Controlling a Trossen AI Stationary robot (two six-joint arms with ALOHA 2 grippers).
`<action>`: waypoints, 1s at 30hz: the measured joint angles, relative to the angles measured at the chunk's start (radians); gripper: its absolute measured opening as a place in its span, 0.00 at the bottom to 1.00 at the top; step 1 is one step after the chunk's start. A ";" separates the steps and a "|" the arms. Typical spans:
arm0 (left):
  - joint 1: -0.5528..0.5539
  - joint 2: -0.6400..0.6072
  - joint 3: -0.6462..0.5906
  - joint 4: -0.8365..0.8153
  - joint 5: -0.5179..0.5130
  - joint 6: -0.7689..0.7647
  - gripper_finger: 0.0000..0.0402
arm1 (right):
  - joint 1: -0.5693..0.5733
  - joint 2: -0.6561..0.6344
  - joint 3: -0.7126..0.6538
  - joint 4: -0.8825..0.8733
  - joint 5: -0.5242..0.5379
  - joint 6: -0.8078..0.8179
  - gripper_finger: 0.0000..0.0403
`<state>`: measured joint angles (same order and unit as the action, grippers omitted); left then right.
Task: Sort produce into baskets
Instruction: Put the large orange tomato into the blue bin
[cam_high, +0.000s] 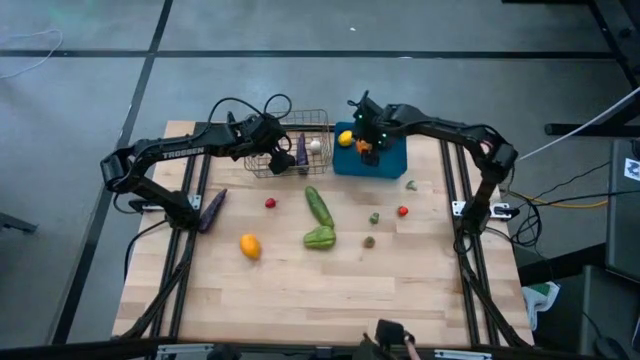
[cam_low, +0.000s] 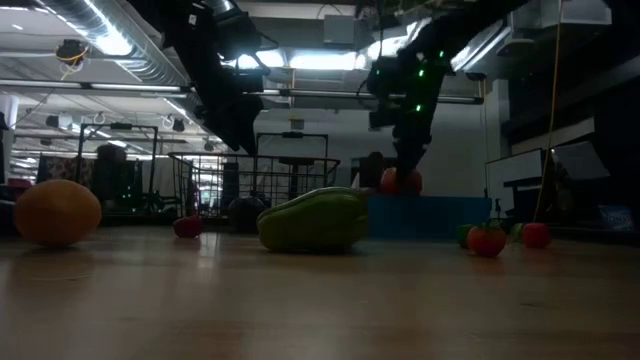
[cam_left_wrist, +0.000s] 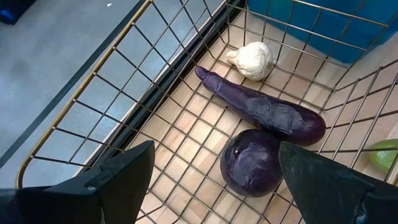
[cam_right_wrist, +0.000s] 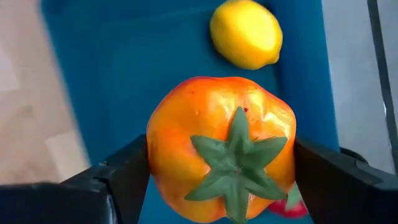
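High view looks straight down; low view looks level toward 12 o'clock; wrist views sit close over the baskets, seen in all.

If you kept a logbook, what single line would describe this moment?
right gripper: shut on orange tomato, over blue bin | left gripper: open over wire basket

Robotics lab or workshop, exposed ceiling ducts (cam_low: 95, 28), fluorescent strip lights (cam_low: 320, 60), grey concrete floor (cam_high: 80, 100), wooden workbench (cam_high: 320, 290)
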<state>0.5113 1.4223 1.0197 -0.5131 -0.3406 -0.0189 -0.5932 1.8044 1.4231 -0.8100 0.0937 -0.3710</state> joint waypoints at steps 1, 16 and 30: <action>0.000 0.000 0.000 0.000 0.000 0.000 0.85 | -0.008 0.013 0.000 0.021 0.000 0.000 0.81; 0.000 0.000 0.000 0.001 0.000 0.010 0.85 | -0.017 0.098 0.000 0.111 0.011 -0.026 0.87; 0.000 0.000 0.000 0.002 0.000 0.104 0.85 | -0.017 0.097 0.000 0.113 0.027 -0.022 0.99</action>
<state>0.5113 1.4223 1.0198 -0.5109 -0.3408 0.0849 -0.6098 1.9018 1.4235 -0.6973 0.1211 -0.3927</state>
